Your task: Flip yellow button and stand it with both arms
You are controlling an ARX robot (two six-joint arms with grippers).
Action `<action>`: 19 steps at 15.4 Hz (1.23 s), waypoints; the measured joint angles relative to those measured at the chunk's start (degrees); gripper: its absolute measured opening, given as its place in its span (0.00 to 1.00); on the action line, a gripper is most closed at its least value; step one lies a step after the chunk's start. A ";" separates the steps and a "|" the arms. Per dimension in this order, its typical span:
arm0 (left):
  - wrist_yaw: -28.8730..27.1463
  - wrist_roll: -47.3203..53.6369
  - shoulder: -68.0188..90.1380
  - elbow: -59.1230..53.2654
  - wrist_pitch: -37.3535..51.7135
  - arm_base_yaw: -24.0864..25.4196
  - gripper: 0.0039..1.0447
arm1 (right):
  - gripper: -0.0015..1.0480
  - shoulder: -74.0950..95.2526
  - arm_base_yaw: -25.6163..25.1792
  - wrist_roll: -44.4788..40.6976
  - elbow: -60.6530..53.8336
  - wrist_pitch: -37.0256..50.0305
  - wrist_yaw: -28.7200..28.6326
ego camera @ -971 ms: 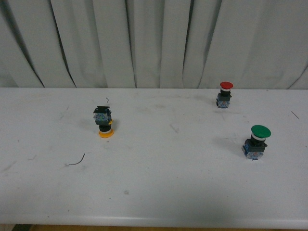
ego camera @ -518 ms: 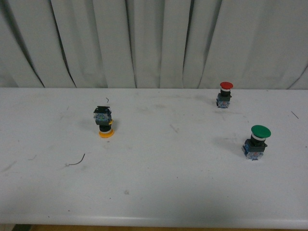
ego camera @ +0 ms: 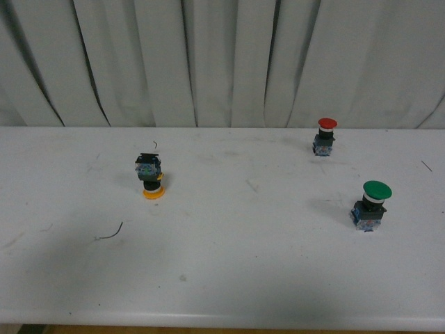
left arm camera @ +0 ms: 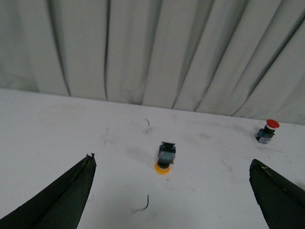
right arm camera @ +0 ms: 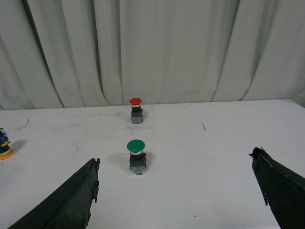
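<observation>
Left gripper (left arm camera: 171, 159): jaws spread wide, nothing between them. Its black fingers (left arm camera: 59, 198) fill the lower corners of the left wrist view, above the table and touching nothing.
Right gripper (right arm camera: 176, 156): same, jaws wide apart, holding nothing, fingers in the lower corners of the right wrist view.

Front view, near to far:
- White table (ego camera: 243, 271), scuffed, takes up the lower two thirds of the frame.
- Curved wire scrap (ego camera: 110, 233) lies flat at lower left, near the yellow button but apart from it.
- Green button (ego camera: 372, 204) at right of frame, upright, cap on top, block on the table.
- Yellow button (ego camera: 151, 177) left of centre, standing upside down: yellow cap flat on the table, black collar above it, blue-black block on top. Well apart from the other two. In the left wrist view it sits centred between the spread fingers, farther out on the table. In the right wrist view it is cut off by the left edge.
- Short bent wire bit (ego camera: 155, 145) just behind it.
- Red button (ego camera: 324, 136) at upper right, upright, close to the table's far edge.
- Pale pleated curtain (ego camera: 222, 62) across the whole top.

Any print on the blocks is too small to read.
</observation>
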 joint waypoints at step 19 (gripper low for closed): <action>6.19 1.49 80.46 58.36 -13.07 0.50 0.94 | 0.94 0.00 0.00 0.00 0.00 0.00 -0.02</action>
